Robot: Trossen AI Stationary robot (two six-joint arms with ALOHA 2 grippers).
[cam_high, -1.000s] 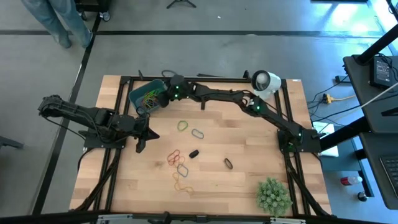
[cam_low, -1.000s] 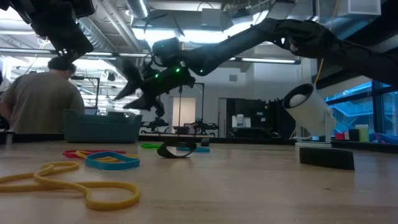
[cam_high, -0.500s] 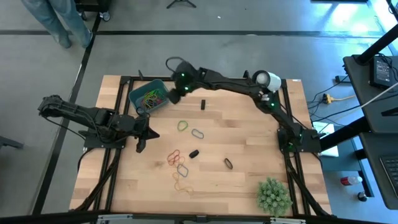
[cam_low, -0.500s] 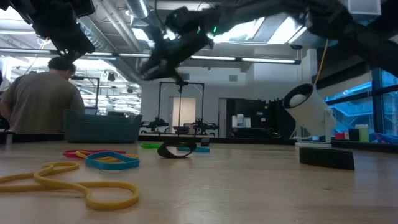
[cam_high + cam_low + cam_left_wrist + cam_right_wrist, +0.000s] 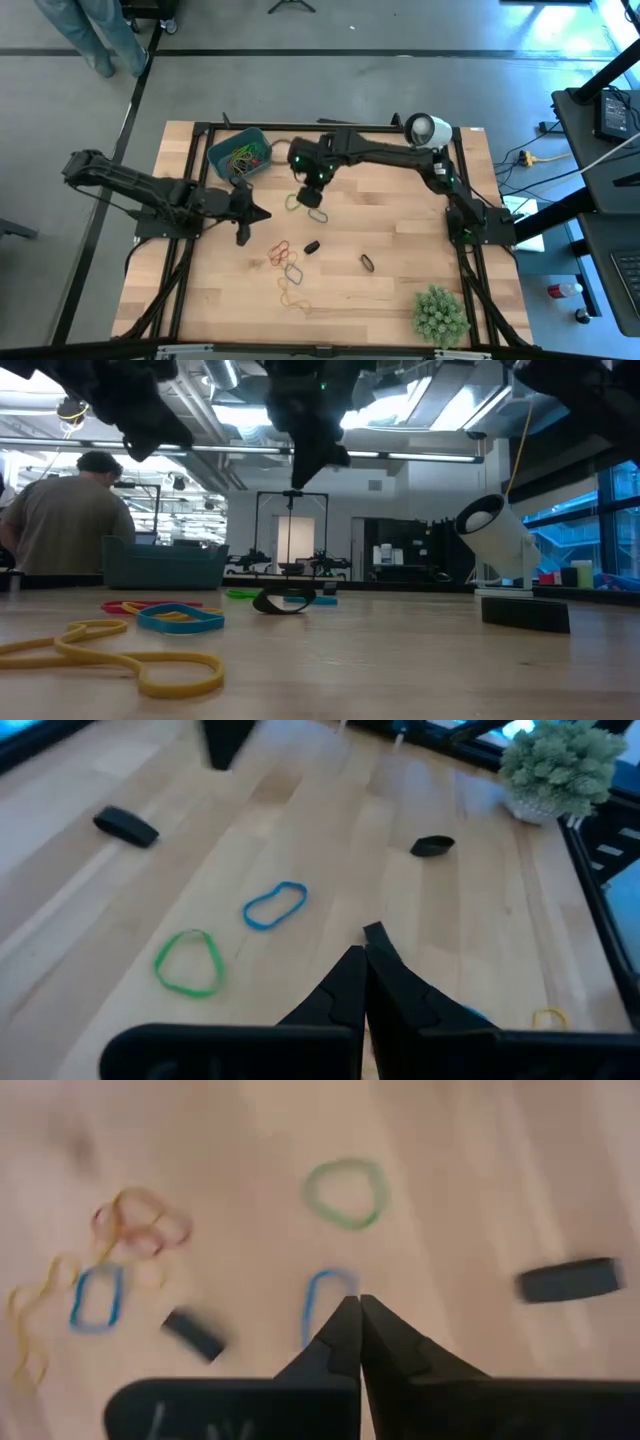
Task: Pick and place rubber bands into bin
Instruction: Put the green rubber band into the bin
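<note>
Nearest, loose rubber bands point(image 5: 289, 264) lie flat on the tabletop point(image 5: 390, 300), a yellow one point(image 5: 110, 658) stretched crosswise in the low view, red and blue ones bunched behind it. Mid-tabletop, the right pincer point(image 5: 308, 192), clenched and empty, hangs above a green loop point(image 5: 346, 1190) and a blue loop point(image 5: 325, 1302) partly hidden by its fingers; the left pincer point(image 5: 243, 238), clenched, waits well left. Farthest, the bin point(image 5: 238, 152) holds tangled bands, indistinct.
</note>
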